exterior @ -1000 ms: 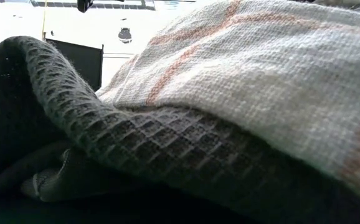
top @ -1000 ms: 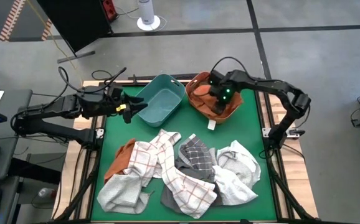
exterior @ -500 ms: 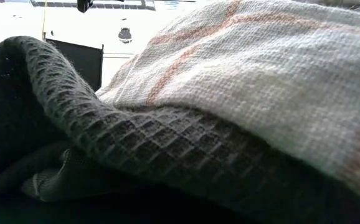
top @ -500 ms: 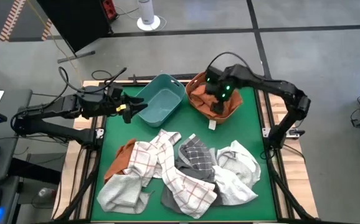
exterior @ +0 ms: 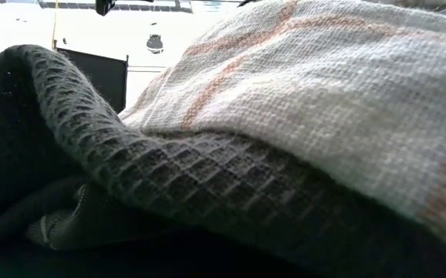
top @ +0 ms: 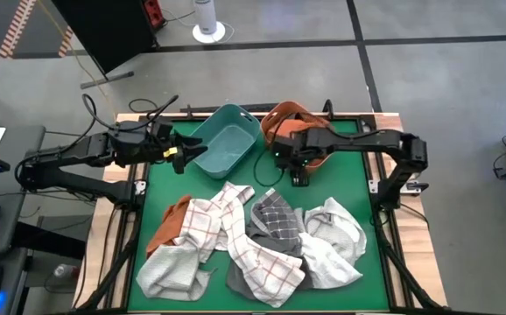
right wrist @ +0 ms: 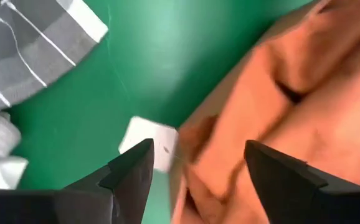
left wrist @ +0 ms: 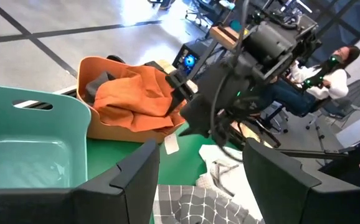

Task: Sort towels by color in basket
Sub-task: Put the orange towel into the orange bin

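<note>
Both hands stand apart, empty: left hand (top: 181,156) upper left, right hand (top: 293,168) centre. The towels (top: 253,241) look soft, light; pinch a raised fold.

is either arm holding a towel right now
No. The right gripper is open and empty beside the orange basket; the left gripper waits open by the teal basket.

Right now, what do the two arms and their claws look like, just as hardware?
Both arms are dark, jointed and slender, with black cables looping along them. The left claw has dark, flat fingers with yellow touches near the base. The right claw is the same dark build, with small green lights glowing on its wrist. In the wrist views the fingers are broad, angular black plates.
</note>
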{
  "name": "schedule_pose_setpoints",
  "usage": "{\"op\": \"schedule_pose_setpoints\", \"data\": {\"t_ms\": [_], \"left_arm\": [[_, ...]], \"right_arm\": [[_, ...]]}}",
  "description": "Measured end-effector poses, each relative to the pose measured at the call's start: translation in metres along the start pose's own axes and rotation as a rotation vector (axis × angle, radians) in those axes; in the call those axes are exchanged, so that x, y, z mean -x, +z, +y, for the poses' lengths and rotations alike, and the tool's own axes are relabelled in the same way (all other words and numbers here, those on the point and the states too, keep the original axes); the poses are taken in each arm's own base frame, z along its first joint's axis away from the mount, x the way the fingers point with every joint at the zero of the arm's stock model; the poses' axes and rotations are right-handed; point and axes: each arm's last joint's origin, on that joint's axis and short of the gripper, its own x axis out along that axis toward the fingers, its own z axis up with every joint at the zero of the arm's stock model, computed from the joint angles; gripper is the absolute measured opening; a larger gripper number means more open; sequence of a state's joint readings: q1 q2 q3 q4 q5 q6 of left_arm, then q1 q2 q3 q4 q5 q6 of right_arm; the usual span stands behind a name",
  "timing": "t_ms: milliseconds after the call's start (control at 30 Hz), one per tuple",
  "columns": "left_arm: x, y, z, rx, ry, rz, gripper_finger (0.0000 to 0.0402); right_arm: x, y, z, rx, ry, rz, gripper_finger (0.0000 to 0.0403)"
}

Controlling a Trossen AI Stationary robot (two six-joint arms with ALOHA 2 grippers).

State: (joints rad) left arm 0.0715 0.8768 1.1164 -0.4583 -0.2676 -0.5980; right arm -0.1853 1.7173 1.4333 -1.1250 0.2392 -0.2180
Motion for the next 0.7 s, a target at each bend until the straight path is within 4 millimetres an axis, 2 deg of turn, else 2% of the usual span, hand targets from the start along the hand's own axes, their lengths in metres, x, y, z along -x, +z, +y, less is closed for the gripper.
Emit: {"op": "schedule_pose_setpoints", "data": {"t_ms": [233, 500, 600, 700], "left_arm": [[0.0, 0.0, 0.0, -0.003, 0.0, 0.001, 0.0219], [0.0, -0.001, 0.0, -0.003, -0.005, 0.012, 0.0219], [0.0, -0.001, 0.0, -0.002, -0.02, 0.023, 0.0219], [0.0, -0.001, 0.0, -0.002, -0.028, 0.03, 0.0219]], "right_arm": [[-0.026, 0.008, 0.009, -0.034, 0.013, 0.093, 0.0283], [-0.051, 0.013, 0.01, -0.034, -0.215, 0.21, 0.0272], [-0.053, 0.013, 0.007, -0.038, -0.224, 0.213, 0.0242], [-0.05, 0.013, 0.006, -0.045, -0.201, 0.198, 0.0181]]}}
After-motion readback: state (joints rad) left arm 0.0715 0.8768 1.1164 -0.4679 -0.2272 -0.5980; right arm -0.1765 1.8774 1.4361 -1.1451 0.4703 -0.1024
